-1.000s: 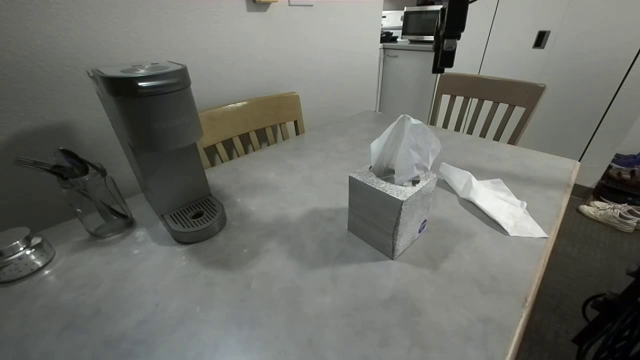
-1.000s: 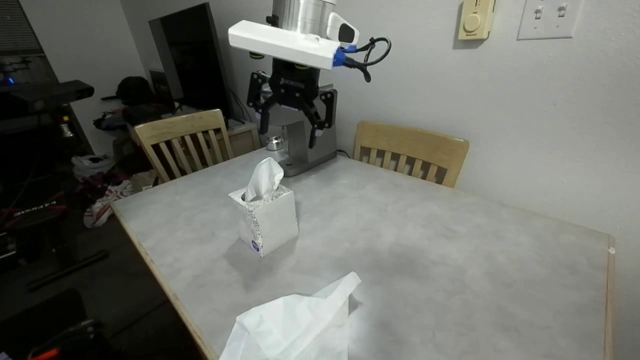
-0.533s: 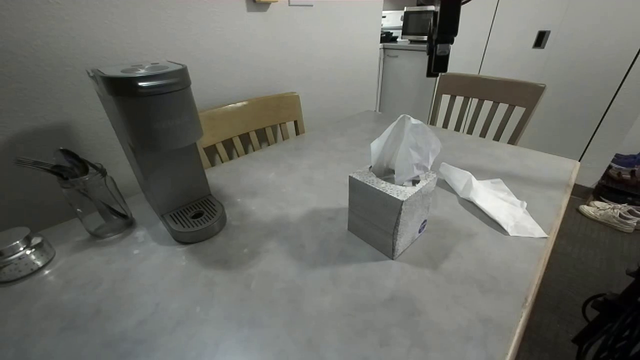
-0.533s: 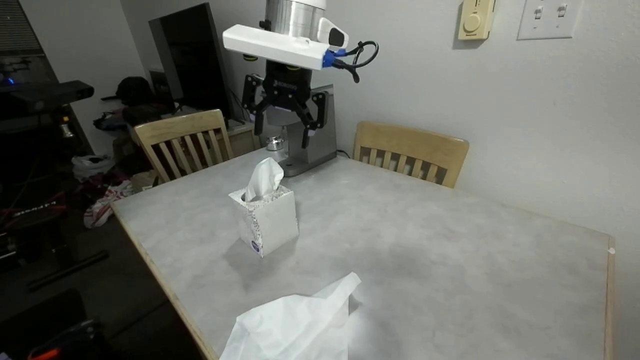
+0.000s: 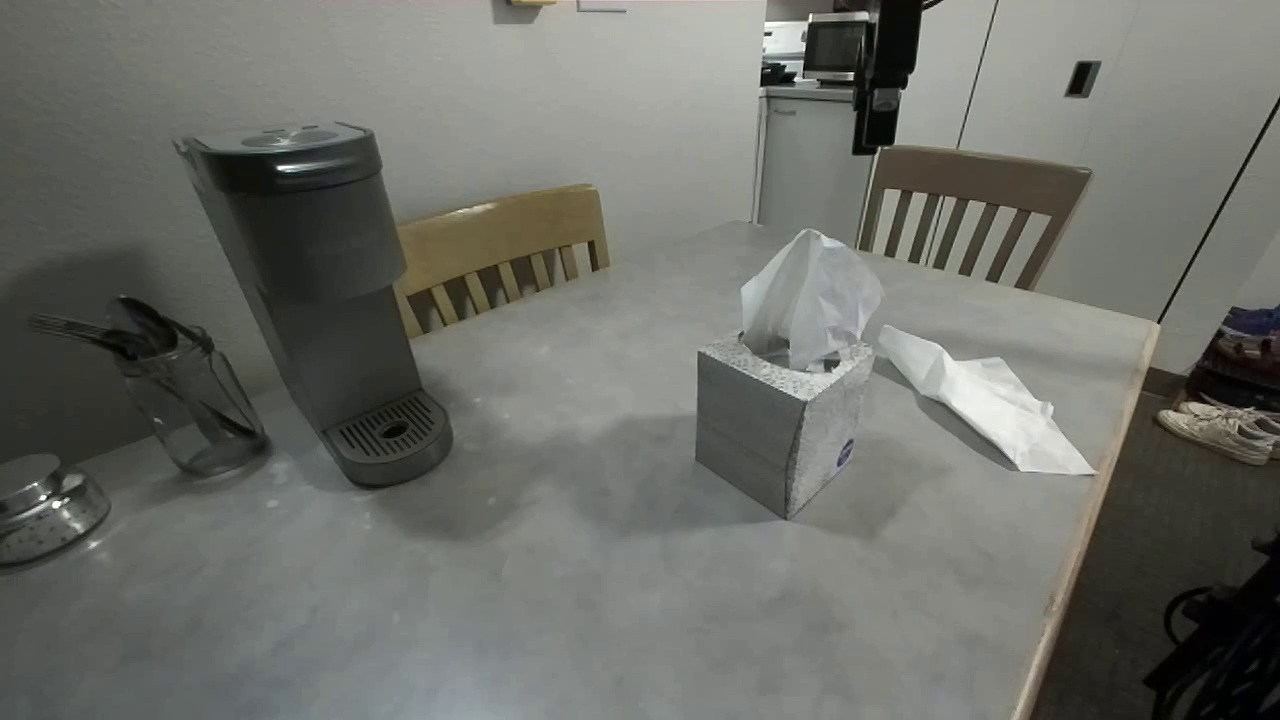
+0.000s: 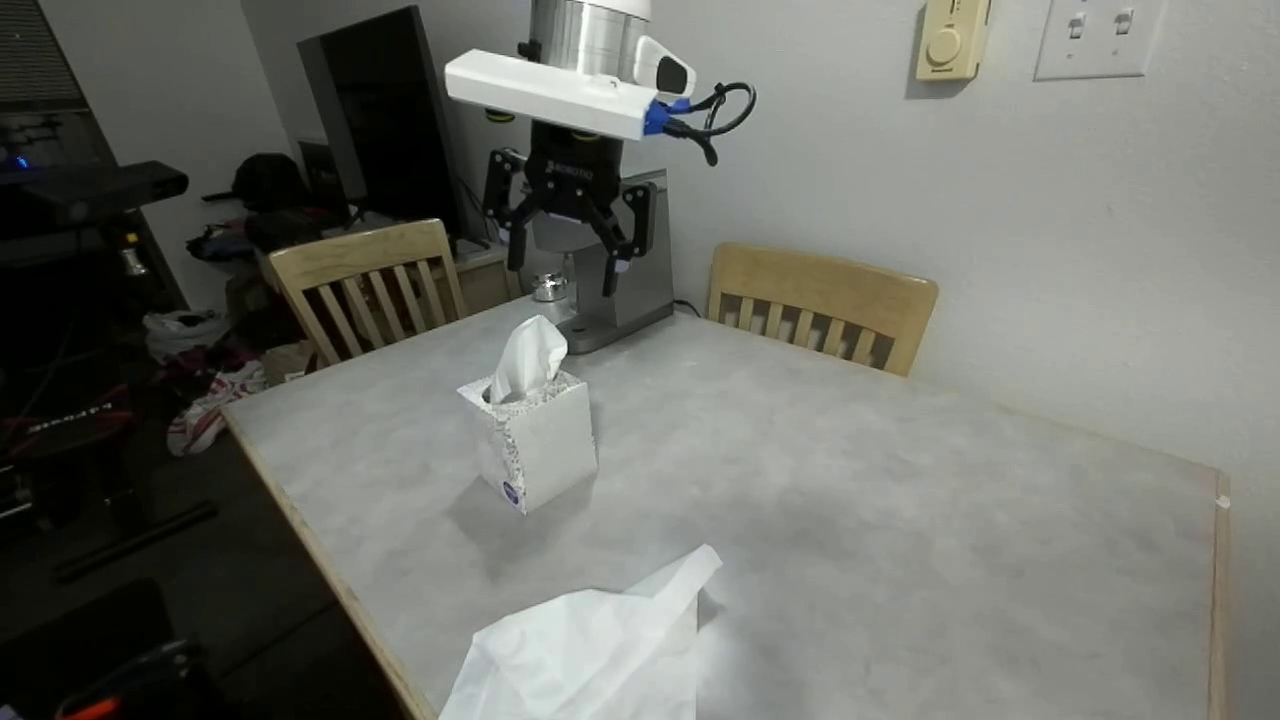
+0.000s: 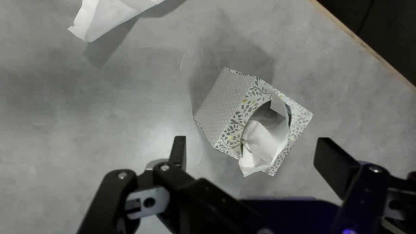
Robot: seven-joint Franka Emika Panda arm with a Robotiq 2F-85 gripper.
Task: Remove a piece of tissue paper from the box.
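Tissue (image 5: pixel 812 300) rises in a crumpled peak from the rounded mouth of the patterned box (image 5: pixel 745 430), which we find standing upright on the grey table (image 5: pixel 560 600). Above that table hangs the gripper (image 6: pixel 564 268) — its two fingers (image 7: pixel 334 165) spread wide, well apart from each other and clear of the tissue. Looking down through the wrist view, we see the box framed between those fingers, with the tissue's white folds filling much of the mouth and showing past one edge of the top.

Near the box lies a loose sheet (image 5: pixel 985 405), unevenly folded, one corner close to the table's wooden edge; we catch only part of it at the top of the wrist view. Well away from the box, in an exterior view, stands a coffee maker (image 5: pixel 310 290), and past it we make out a glass jar (image 5: pixel 190 445) holding cutlery (image 5: pixel 145 322), then a shiny metal container (image 5: pixel 50 515). Wooden chairs (image 6: pixel 360 252) stand beside the table, and we spot a light-switch plate (image 6: pixel 1100 45) on the wall (image 6: pixel 1050 250).
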